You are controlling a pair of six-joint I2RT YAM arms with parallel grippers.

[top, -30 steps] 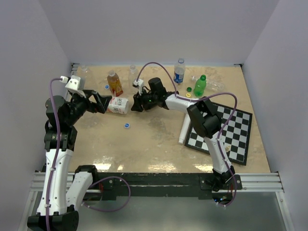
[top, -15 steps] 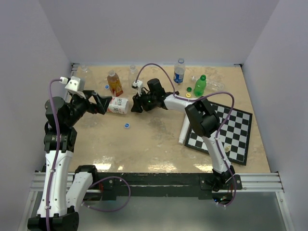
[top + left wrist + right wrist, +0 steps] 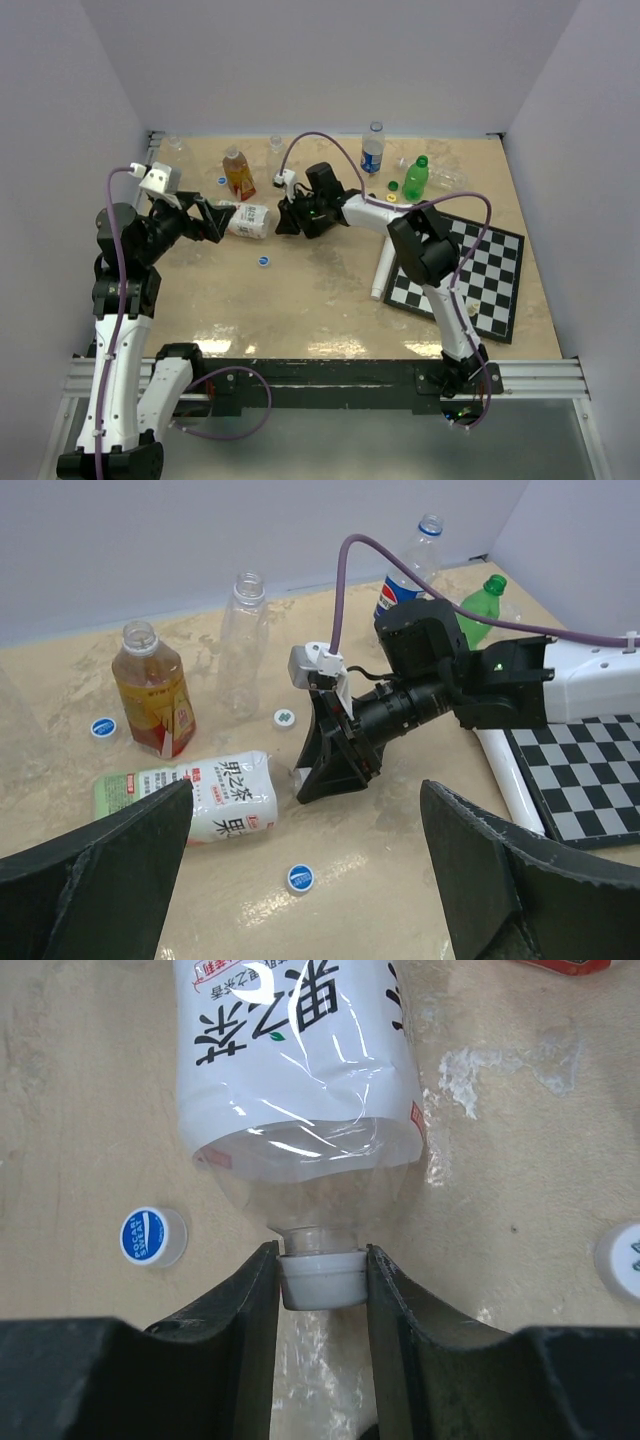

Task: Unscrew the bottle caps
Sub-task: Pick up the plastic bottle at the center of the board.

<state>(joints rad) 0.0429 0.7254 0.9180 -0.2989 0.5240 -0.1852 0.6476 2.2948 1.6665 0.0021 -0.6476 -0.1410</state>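
A clear bottle with a white printed label (image 3: 250,220) (image 3: 215,795) (image 3: 300,1060) lies on its side on the table. Its white cap (image 3: 321,1278) points right, toward my right gripper (image 3: 321,1280) (image 3: 282,218), which is shut on the cap with a finger pressed on each side. My left gripper (image 3: 305,830) (image 3: 212,218) is open and hovers over the bottle's base end, holding nothing. Below it a loose blue cap (image 3: 299,878) (image 3: 263,262) lies on the table.
An uncapped amber bottle (image 3: 238,172) and an uncapped clear bottle (image 3: 243,630) stand behind. A capped blue-label bottle (image 3: 373,148) and a green bottle (image 3: 415,178) stand at the back right. Loose caps (image 3: 102,727) (image 3: 285,718) lie around. A white tube (image 3: 383,265) and a chessboard (image 3: 490,270) are on the right.
My right gripper's jaws have closed in onto the white cap. My left wrist has shifted slightly, its jaws staying wide.
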